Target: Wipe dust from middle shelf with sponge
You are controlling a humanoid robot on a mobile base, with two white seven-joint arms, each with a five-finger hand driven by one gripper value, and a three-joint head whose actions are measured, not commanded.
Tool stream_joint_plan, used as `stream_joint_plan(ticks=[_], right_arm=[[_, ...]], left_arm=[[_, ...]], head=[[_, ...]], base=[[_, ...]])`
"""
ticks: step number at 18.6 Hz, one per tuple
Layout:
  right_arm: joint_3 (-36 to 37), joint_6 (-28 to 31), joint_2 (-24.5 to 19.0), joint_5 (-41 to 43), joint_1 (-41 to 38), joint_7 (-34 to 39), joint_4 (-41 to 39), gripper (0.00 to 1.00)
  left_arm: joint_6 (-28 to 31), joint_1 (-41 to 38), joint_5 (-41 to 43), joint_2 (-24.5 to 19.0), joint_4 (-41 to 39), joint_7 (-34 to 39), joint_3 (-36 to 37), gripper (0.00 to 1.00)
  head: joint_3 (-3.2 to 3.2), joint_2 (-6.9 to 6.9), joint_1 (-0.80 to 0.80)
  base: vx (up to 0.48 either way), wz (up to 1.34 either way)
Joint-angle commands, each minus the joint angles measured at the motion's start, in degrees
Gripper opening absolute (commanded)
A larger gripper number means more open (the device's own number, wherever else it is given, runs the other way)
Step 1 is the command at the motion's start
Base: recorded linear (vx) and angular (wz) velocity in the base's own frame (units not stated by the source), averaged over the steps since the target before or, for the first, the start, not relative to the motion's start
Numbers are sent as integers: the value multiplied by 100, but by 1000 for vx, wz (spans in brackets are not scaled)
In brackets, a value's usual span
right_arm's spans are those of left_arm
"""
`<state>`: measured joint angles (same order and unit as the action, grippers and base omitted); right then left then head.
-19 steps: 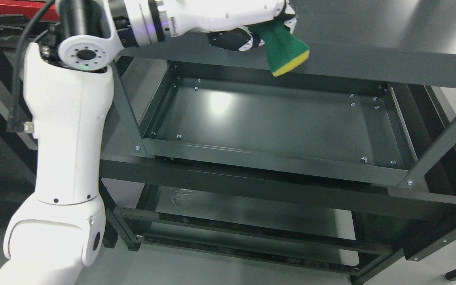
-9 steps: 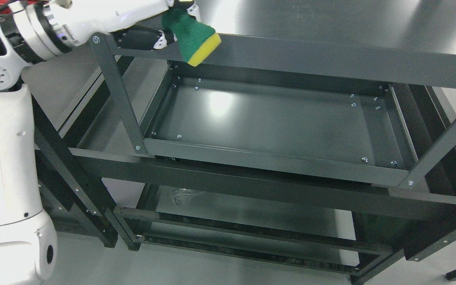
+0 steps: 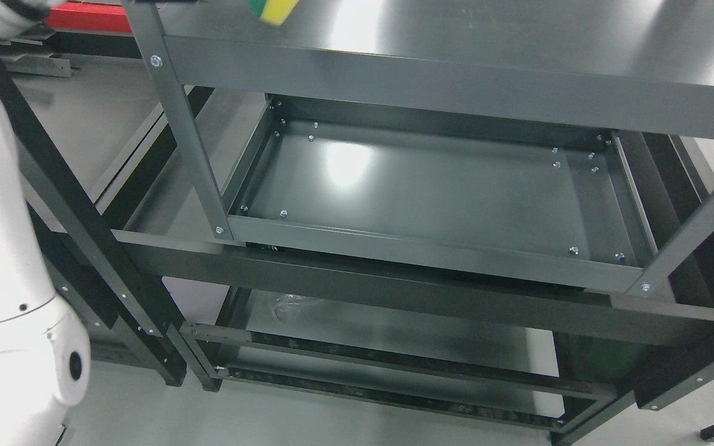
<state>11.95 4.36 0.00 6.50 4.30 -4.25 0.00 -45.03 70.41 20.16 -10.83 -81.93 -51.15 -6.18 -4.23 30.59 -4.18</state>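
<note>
From the head view, only a corner of the sponge [image 3: 274,8] shows, yellow with a sliver of green, at the very top edge of the picture above the far left of the top shelf [image 3: 518,37]. It sits well clear of the middle shelf [image 3: 431,192], which lies open below, dark, with a pale glare patch near its far left and small bolts at the corners. Whatever holds the sponge is cut off by the frame, so I cannot tell how the left hand is set, whether clamped round it or not; the hand itself is out of sight. The left arm [image 3: 4,260] fills the left edge as a big white casing, standing outside the near-left post [image 3: 177,124] of the rack. The right arm does not show at all.

My guess is the sponge rides that high because the top shelf's front rail blocks a straight path; to reach the tray below, it would have to come out toward the near side, drop under the rail, then go in. No wiping contact with the middle shelf is happening at this moment. A bottom shelf [image 3: 394,334] shows underneath.
</note>
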Motion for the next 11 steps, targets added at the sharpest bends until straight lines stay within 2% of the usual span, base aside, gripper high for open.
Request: stream_joint_plan(ticks=[1,3,5,8,11], right_arm=[[0,4,100,0,1,3,-100,100],[0,4,100,0,1,3,-100,100],[0,4,100,0,1,3,-100,100],[0,4,100,0,1,3,-100,100],[0,4,100,0,1,3,-100,100]], left_arm=[[3,456,1232,983,818,1752,1695,0],[3,482,1526,983,872,3270,3071,0],[738,526,1526,983,881,3952,4250,0],[961,535,1534,983,881,4122,5325,0],[961,535,1683,983,881,4069,6022,0]], head=[[0,0,0],[0,0,0],[0,0,0],[0,0,0],[0,0,0]], base=[[0,0],[0,0],[0,0],[0,0],[0,0]])
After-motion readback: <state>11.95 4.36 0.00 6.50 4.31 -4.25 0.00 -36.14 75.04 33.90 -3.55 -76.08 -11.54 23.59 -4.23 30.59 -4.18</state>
